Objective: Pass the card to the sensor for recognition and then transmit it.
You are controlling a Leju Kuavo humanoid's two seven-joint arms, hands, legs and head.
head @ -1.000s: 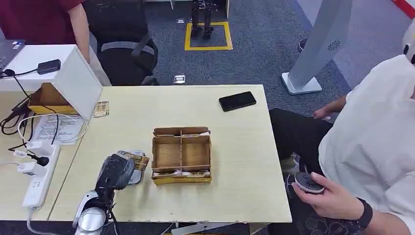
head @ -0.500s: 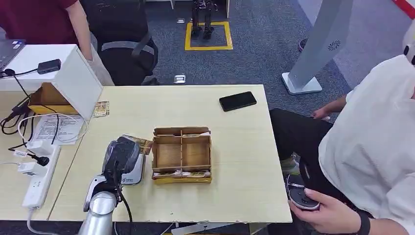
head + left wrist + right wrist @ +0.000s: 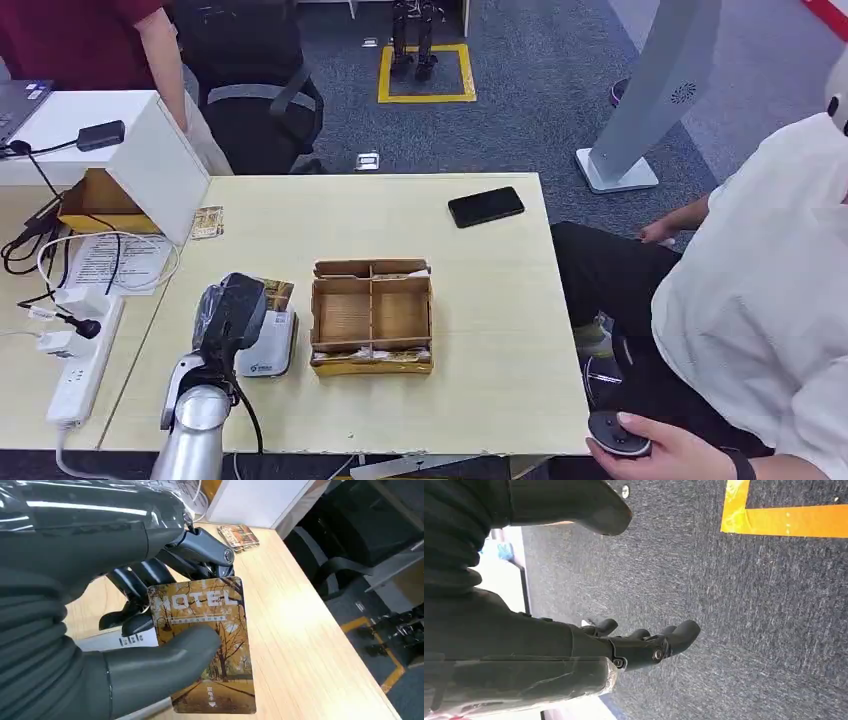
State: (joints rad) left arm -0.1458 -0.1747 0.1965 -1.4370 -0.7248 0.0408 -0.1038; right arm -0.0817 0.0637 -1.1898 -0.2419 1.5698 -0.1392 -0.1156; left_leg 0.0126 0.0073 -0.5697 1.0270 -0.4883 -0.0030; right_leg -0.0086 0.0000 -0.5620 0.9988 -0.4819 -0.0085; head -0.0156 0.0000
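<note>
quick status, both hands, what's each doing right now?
Left hand: holding the orange hotel key card between thumb and fingers, over the white card reader.
Right hand: holding nothing, fingers apart, hanging above the grey carpet.

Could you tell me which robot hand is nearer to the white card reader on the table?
The left. The left robot hand holds the hotel card right above the white card reader. The right robot hand hangs over the grey carpet, away from the table.
</note>
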